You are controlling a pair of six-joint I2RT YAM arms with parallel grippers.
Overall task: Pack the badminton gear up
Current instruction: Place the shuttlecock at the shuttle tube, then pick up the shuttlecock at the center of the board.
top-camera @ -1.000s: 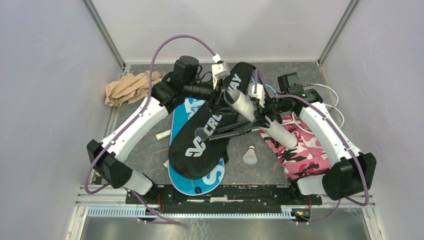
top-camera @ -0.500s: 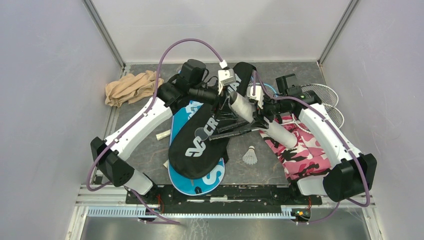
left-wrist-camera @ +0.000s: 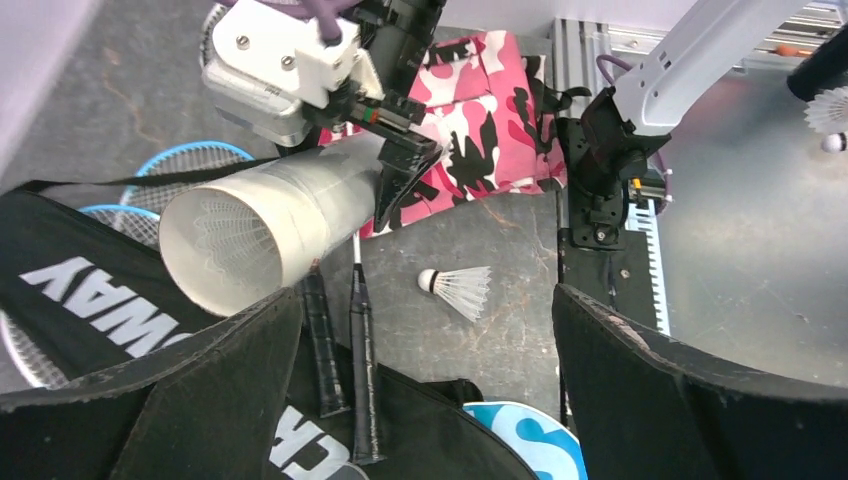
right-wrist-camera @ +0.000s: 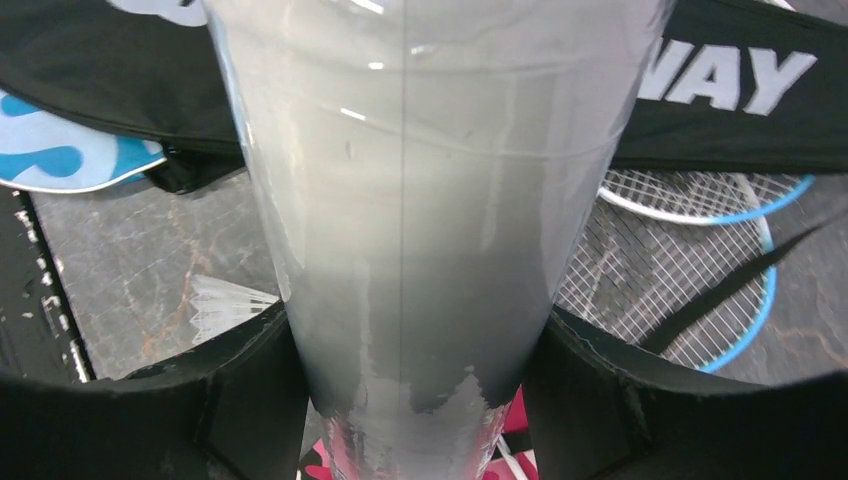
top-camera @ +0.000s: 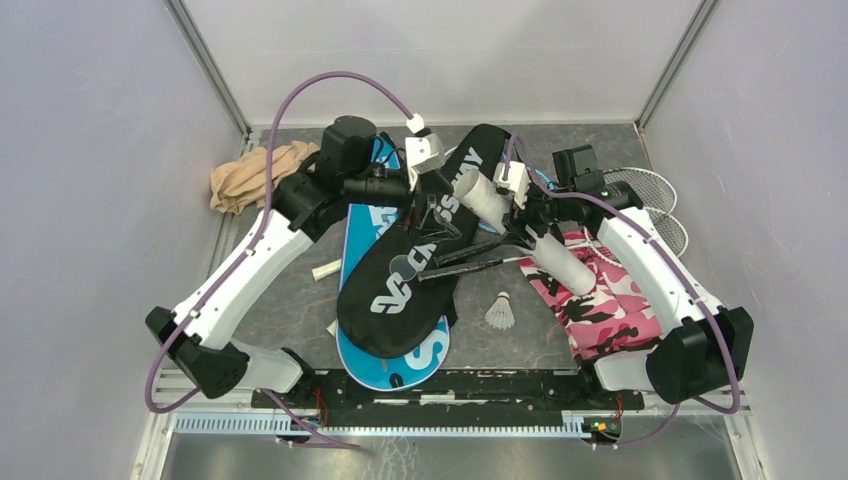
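My left claw (top-camera: 432, 214) hangs over the black CROSSWAY cover (top-camera: 395, 285), fingers spread wide, holding nothing. That cover lies across the blue cover (top-camera: 405, 362) at mid-table. Further right, my right claw (top-camera: 524, 232) is clamped around the white tube (top-camera: 482, 205), whose open mouth faces the left claw. A loose shuttlecock (top-camera: 500, 311) lies on the table just right of the covers.

Left arm (top-camera: 250, 262) reaches forward; left gripper (left-wrist-camera: 425, 300) jaws spread wide, empty. Right arm (top-camera: 652, 262) angles inward; right gripper (right-wrist-camera: 420, 372) clamps the long white tube (right-wrist-camera: 420, 150).
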